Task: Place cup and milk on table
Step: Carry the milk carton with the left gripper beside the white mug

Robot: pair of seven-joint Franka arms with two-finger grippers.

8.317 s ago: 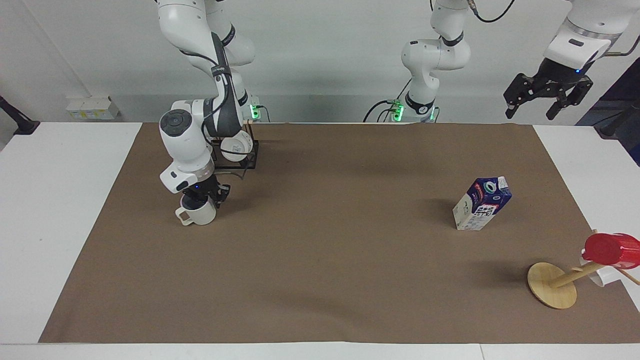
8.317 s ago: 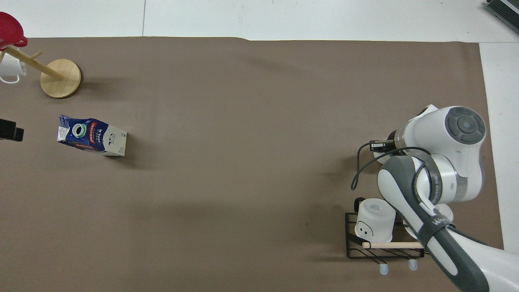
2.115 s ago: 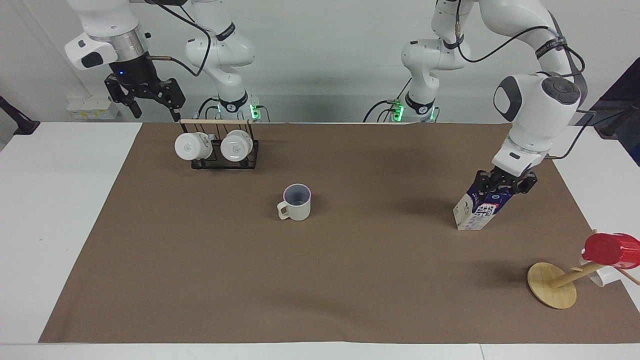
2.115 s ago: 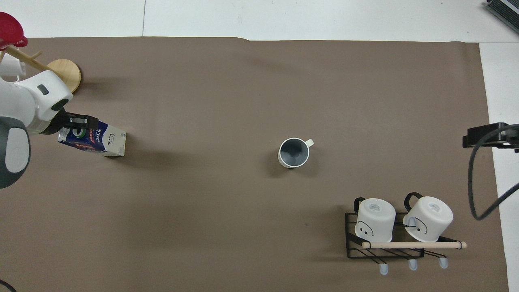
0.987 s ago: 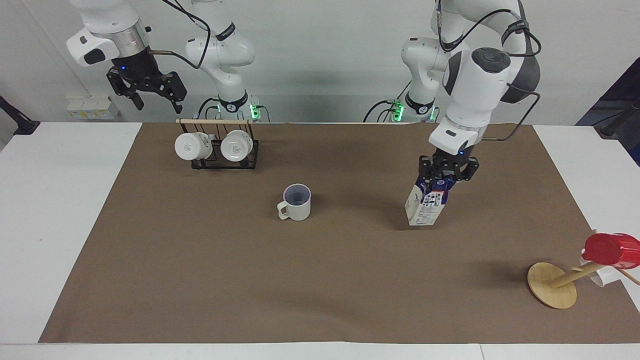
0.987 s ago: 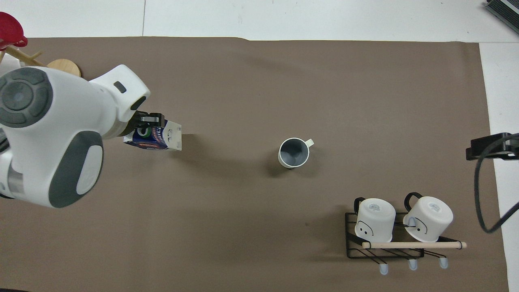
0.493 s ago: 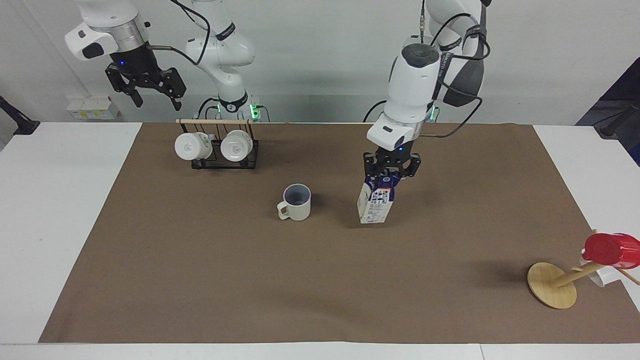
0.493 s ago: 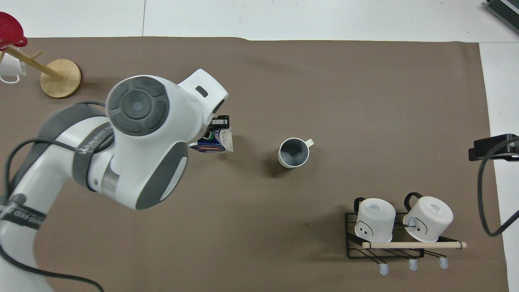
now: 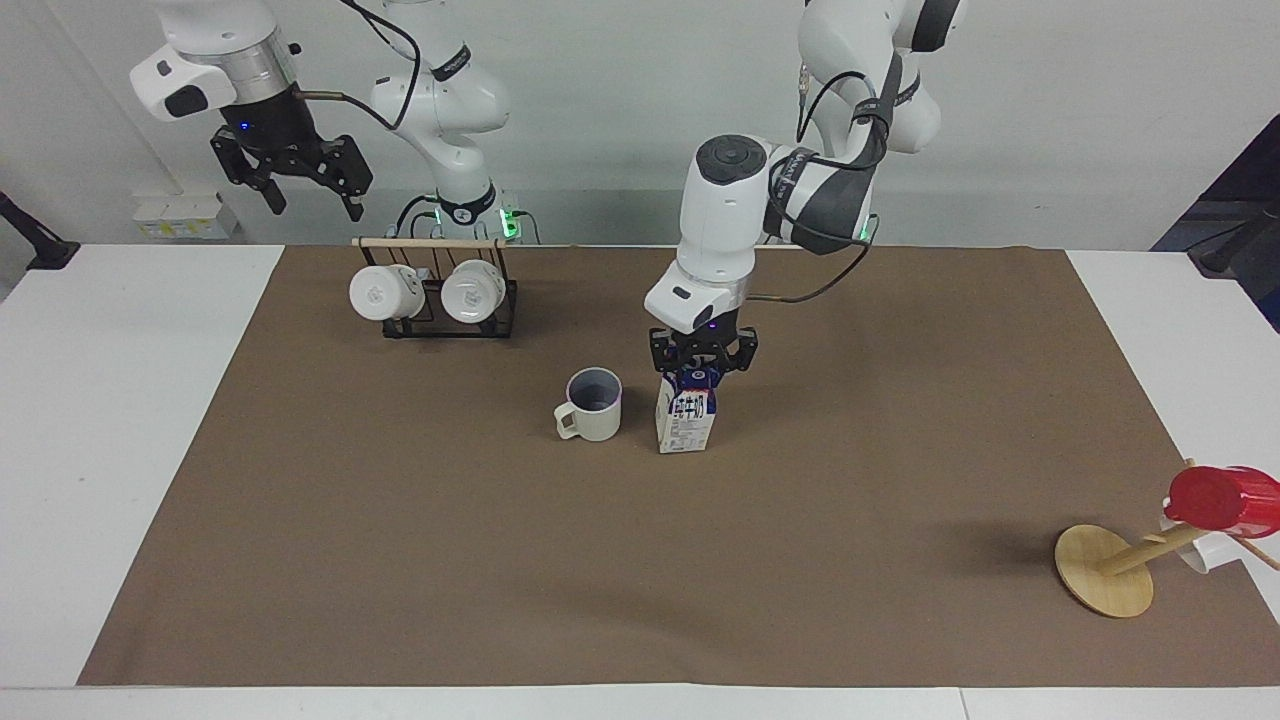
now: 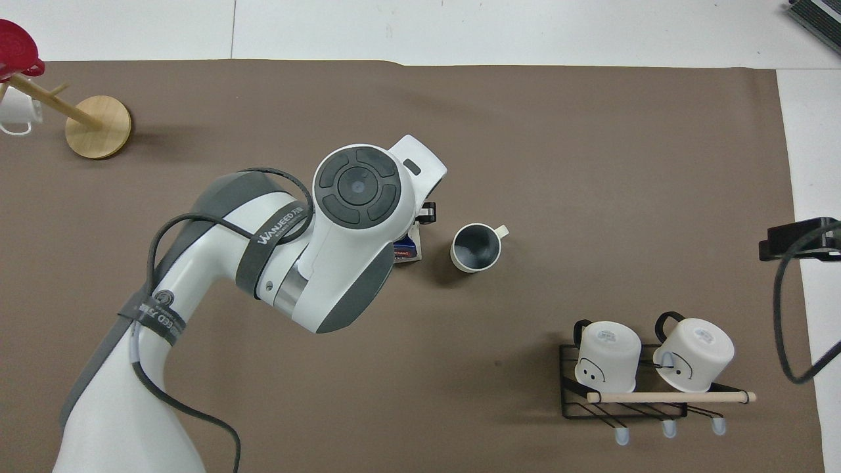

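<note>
The off-white cup (image 9: pixel 592 405) stands upright on the brown mat (image 9: pixel 640 560) of the table (image 9: pixel 120 400), handle toward the right arm's end; it also shows in the overhead view (image 10: pixel 476 247). My left gripper (image 9: pixel 703 368) is shut on the top of the blue-and-white milk (image 9: pixel 686 422), which is upright beside the cup on the left arm's side. Its base is at or just above the mat; I cannot tell which. In the overhead view the left arm hides most of the milk (image 10: pixel 409 250). My right gripper (image 9: pixel 310 195) is open and empty, raised over the table's edge by the rack, waiting.
A black wire rack (image 9: pixel 435 310) with two glossy white mugs stands near the robots at the right arm's end, also in the overhead view (image 10: pixel 624 394). A wooden mug tree (image 9: pixel 1105 570) with a red cup (image 9: pixel 1220 497) stands at the left arm's end.
My left gripper has carried the milk from the left arm's end of the mat to right beside the cup. The right gripper has risen near the rack.
</note>
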